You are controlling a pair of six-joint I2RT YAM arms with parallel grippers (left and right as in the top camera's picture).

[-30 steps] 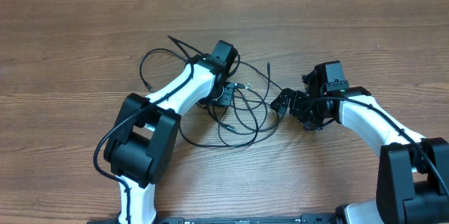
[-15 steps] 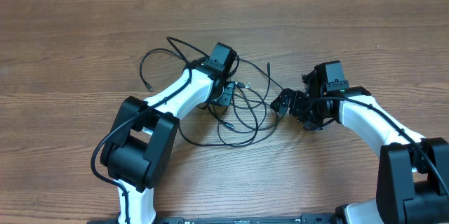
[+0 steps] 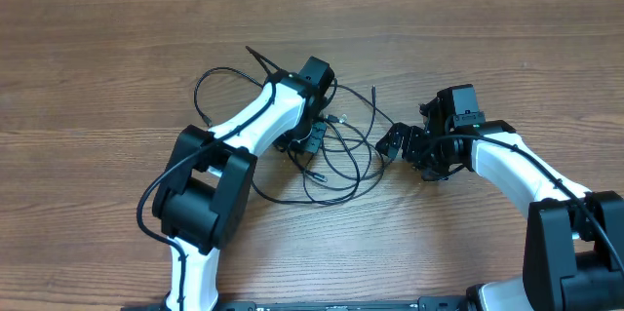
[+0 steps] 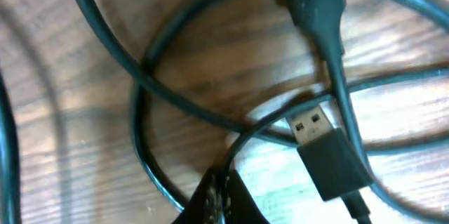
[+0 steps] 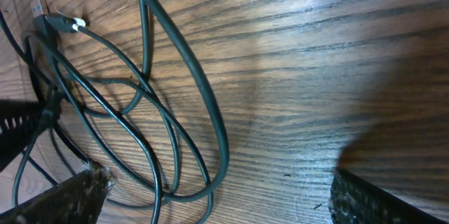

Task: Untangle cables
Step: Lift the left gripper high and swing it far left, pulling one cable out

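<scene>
Overhead, my left claw (image 3: 310,137) sits closed and buried beneath my own wrist; what it pinches is hidden. Its wrist view is a blur, the cables (image 4: 319,6) running off every edge. My right claw (image 3: 393,142) shows only cropped fingers (image 5: 66,197) at the bottom corners.

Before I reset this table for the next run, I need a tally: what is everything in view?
cables: several, exact count unclear, black, tangled loops mid-table between the arms
plugs: at least two, black, one or more with silver tip, among the loops
table: one, brown wood, under everything
left gripper: one, black, shut, down in the tangle
right gripper: one, black, open, at the tangle's right edge
</scene>
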